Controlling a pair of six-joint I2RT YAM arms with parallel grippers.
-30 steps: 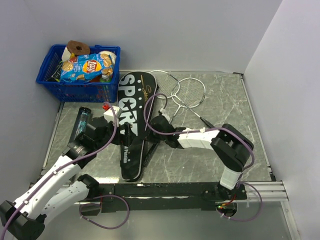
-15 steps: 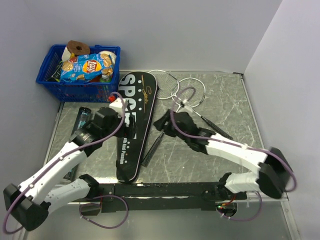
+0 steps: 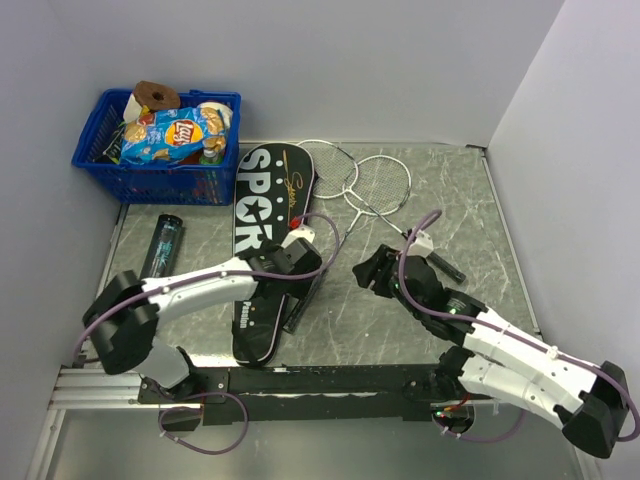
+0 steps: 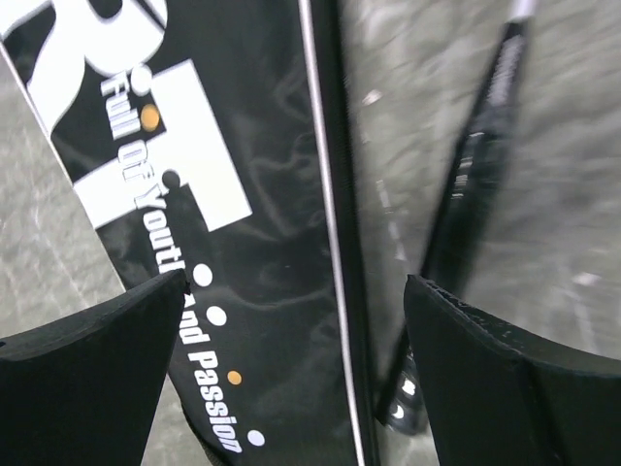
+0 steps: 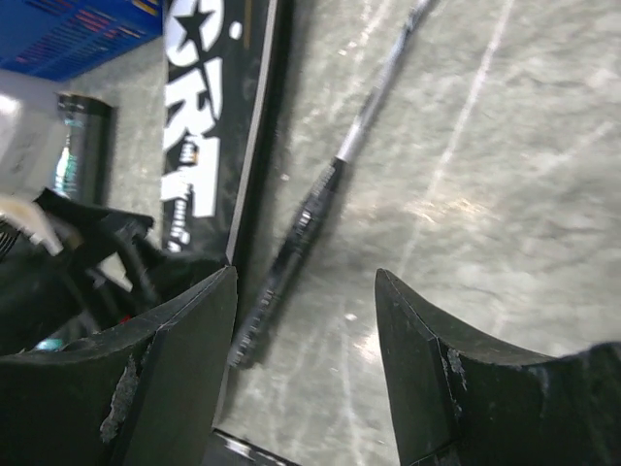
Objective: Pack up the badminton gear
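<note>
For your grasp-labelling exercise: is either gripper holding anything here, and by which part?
Nothing is held: left gripper open over the bag, right gripper open above the table.

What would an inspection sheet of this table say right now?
Surface: grey marbled table, no spills seen.
Job's things: black SPORT bag lying flat; two rackets beside it, not inside; dark tube on its other side.
Clutter: blue basket with a crisp packet, far left corner.
Grippers: left gripper open over the bag's edge; right gripper open, holding nothing.
Cables: purple cables looped along both arms.
Surroundings: plain pale walls.
</note>
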